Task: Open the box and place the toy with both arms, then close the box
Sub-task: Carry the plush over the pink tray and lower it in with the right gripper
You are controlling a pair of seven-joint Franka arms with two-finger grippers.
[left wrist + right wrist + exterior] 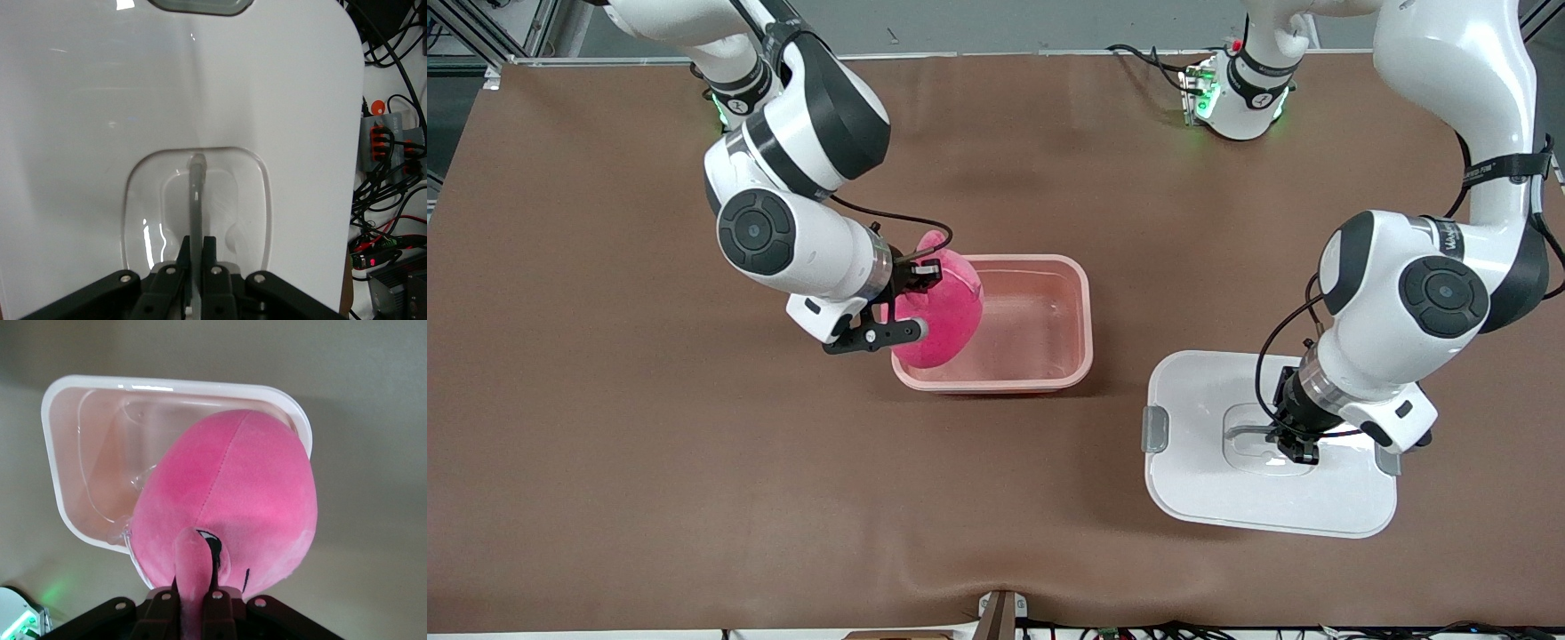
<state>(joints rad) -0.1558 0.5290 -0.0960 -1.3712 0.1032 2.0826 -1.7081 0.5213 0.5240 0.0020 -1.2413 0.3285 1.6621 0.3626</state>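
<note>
The box point(1088, 307) stands open in the middle of the table, a translucent pink tub point(60, 460) with nothing inside. The pink plush toy point(944, 313) hangs over the tub's end toward the right arm, wholly above the rim. My right gripper point(925, 269) is shut on one of its ear flaps point(193, 560). The white lid point(1227, 484) is held well above the tabletop, nearer the front camera and toward the left arm's end. My left gripper point(1303, 452) is shut on the lid's clear centre handle point(197, 190).
Grey clips point(1155, 428) sit on the lid's short sides. Cables and small electronics point(390, 143) lie past the table's edge nearest the camera. Both arm bases point(1240, 98) stand along the table edge farthest from the camera. Brown cloth point(694, 498) covers the table.
</note>
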